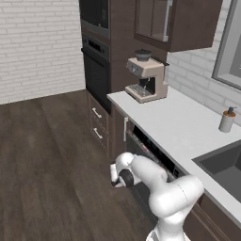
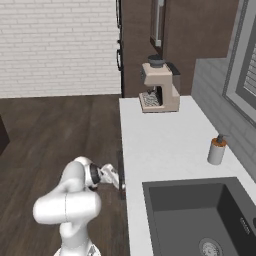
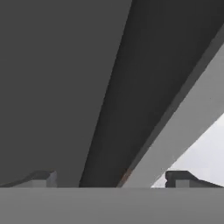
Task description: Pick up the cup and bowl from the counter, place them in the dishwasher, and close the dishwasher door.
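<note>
— While I hold the arm low by the dishwasher [image 1: 150, 157], gripper [image 3: 111, 179] jaws stand spread, empty.
— Dishwasher position?
— Under the counter [image 1: 174, 122], left of the sink [image 1: 223, 164].

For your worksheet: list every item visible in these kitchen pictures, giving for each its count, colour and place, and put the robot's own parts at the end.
counter: one, pale grey-white, over brown cabinets.
coffee machine: one, beige, far end of the counter.
soap dispenser: one, grey with dark pump, beside the sink.
sink: one, dark, sunken in the counter.
dishwasher: one, dark, under the counter.
wall oven: one, black, in the tall cabinet.
gripper: one, dark tips, open, close to the dishwasher front.
</note>
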